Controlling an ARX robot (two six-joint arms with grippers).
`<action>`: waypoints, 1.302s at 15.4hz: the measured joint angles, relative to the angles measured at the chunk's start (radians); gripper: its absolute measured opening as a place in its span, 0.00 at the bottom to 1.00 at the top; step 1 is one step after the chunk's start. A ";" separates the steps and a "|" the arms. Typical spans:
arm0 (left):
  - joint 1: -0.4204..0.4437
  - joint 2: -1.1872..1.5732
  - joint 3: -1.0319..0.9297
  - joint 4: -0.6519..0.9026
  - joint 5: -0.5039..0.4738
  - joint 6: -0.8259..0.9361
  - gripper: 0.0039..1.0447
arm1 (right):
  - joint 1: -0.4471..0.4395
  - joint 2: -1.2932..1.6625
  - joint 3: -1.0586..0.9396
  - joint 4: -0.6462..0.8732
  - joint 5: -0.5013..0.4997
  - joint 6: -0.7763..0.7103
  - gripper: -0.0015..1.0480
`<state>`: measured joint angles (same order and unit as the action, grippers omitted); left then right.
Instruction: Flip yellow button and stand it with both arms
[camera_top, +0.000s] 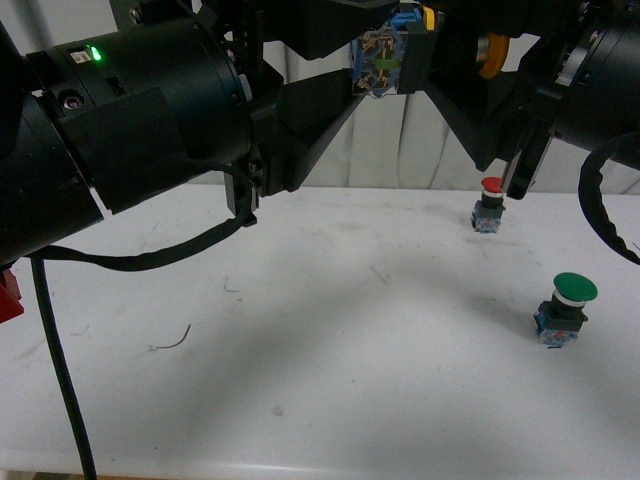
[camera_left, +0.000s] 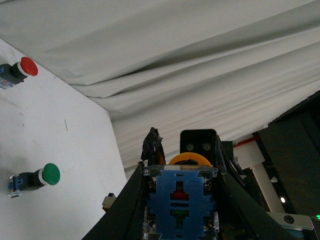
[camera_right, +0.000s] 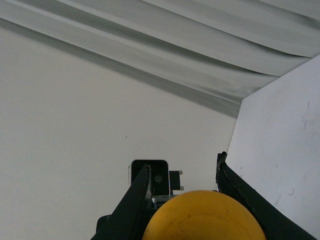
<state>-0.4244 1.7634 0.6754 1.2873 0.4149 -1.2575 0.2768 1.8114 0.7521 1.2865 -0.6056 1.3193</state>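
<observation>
The yellow button (camera_top: 388, 55) is held high above the white table (camera_top: 300, 330), at the top middle of the front view, between both arms. My left gripper (camera_top: 372, 70) reaches in from the left and is shut on its blue-grey contact block. My right gripper (camera_top: 432, 45) reaches in from the right and is shut on the cap end. In the left wrist view the blue base (camera_left: 180, 200) faces the camera between my left gripper's (camera_left: 181, 205) black fingers, with the yellow cap's rim behind it. In the right wrist view the round yellow cap (camera_right: 205, 220) fills the gap of my right gripper (camera_right: 187, 202).
A red-capped button (camera_top: 489, 205) stands on the table at the back right, and a green-capped button (camera_top: 565, 305) stands nearer on the right; both also show in the left wrist view (camera_left: 20, 70) (camera_left: 37, 176). A grey curtain (camera_top: 400, 150) hangs behind. A black cable (camera_top: 60, 380) hangs at the left.
</observation>
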 joint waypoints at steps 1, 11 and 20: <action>0.000 0.000 0.000 0.000 0.000 0.000 0.31 | -0.003 0.000 0.000 0.000 0.000 0.000 0.34; 0.234 0.002 0.007 -0.095 0.013 0.060 0.94 | -0.060 0.000 -0.010 -0.004 0.016 -0.010 0.34; 0.484 -0.576 -0.307 -0.455 -0.350 1.110 0.51 | -0.095 -0.001 0.008 -0.003 0.010 -0.023 0.34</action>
<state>0.0593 1.1877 0.3679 0.8318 0.0650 -0.1478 0.1822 1.8107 0.7601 1.2831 -0.5953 1.2961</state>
